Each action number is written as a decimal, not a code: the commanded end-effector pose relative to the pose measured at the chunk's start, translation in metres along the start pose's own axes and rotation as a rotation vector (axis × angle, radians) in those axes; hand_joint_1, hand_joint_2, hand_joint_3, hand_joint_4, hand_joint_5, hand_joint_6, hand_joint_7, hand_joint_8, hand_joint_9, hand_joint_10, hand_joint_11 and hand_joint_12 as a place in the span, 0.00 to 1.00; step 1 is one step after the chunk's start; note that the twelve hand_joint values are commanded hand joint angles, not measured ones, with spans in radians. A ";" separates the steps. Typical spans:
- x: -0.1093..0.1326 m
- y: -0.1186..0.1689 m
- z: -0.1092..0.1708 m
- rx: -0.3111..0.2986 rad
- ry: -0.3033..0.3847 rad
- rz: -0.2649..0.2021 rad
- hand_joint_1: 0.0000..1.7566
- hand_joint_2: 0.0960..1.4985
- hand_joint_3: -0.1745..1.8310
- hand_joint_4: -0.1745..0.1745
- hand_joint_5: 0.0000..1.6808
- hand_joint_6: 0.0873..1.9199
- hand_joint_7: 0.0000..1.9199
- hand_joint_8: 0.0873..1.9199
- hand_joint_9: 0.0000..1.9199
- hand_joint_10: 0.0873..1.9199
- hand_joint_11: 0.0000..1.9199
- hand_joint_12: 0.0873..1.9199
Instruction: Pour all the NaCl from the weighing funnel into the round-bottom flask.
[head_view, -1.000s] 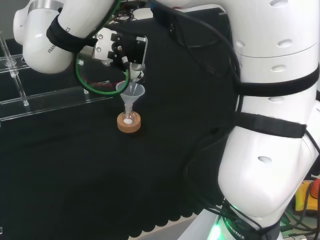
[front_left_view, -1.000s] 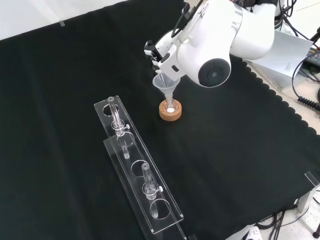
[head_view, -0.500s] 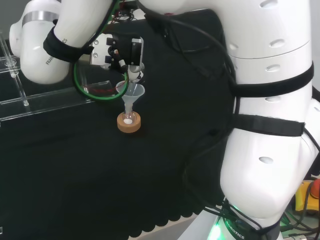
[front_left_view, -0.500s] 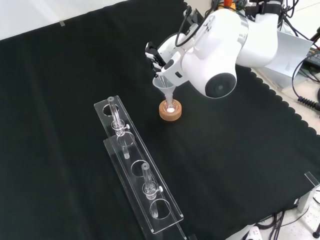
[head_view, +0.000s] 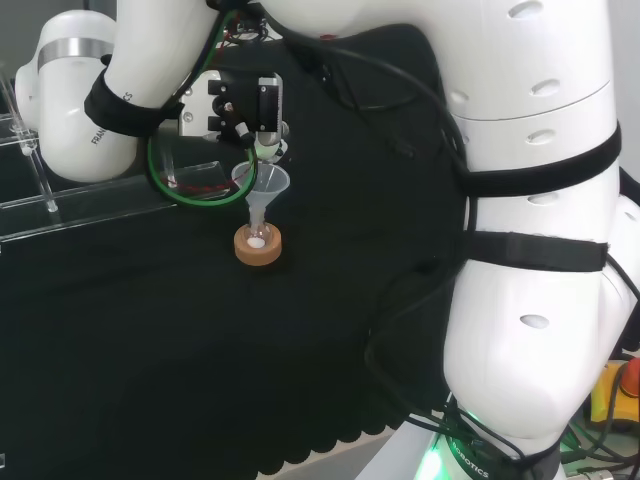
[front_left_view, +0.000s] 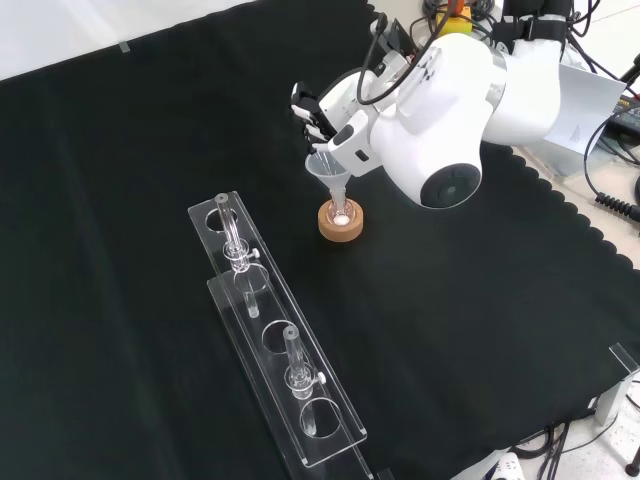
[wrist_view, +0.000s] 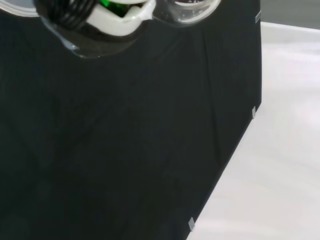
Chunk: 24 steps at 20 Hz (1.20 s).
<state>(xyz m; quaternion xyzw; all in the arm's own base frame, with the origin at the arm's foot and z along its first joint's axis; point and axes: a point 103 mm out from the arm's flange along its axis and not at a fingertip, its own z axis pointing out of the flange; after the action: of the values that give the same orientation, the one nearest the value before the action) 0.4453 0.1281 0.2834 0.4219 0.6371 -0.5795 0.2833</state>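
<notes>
Over the cork ring: hand (head_view: 245, 105) hovers just above the funnel (head_view: 263, 186), black and white against the dark cloth.
Hand: fingers curled round a small clear piece at their tips, tilted down into the funnel's mouth; I take it for the weighing funnel (head_view: 266, 146), though it's too clear and small to be sure.
Funnel: upright, stem down in the flask (head_view: 258, 237).
Flask: seated in the ring (head_view: 258, 246) mid-counter; a white patch shows at its bottom, looks like powder.
Head view: catches the hand from the side, green cable looping under it, white links (head_view: 530, 230) bulking at right.
Front view: hand (front_left_view: 318, 108) peeks out left of a big link with a grey cap (front_left_view: 455, 183); funnel (front_left_view: 328, 168) and ring (front_left_view: 340, 220) sit below it. Two clear racks (front_left_view: 275, 335) lie left of the ring, close together, with small glass pieces standing in them.
Wrist view: black cloth (wrist_view: 120, 150), its edge against a pale floor, blurred white hand part (wrist_view: 120, 17) and green cable.
</notes>
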 end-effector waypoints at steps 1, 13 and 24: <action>0.002 -0.001 -0.002 0.001 -0.025 0.007 0.64 0.47 0.35 0.73 0.72 0.36 0.66 0.18 0.77 0.00 0.64 0.36; -0.003 -0.004 0.003 0.003 0.015 0.004 0.64 0.47 0.36 0.74 0.72 0.36 0.66 0.18 0.77 0.00 0.64 0.36; -0.031 -0.012 0.041 -0.067 0.334 0.023 0.64 0.47 0.36 0.74 0.72 0.36 0.66 0.18 0.77 0.00 0.64 0.36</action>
<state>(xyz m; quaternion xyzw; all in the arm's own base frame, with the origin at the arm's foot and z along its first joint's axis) 0.4447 0.1104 0.3026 0.4621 0.6613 -0.5345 0.2518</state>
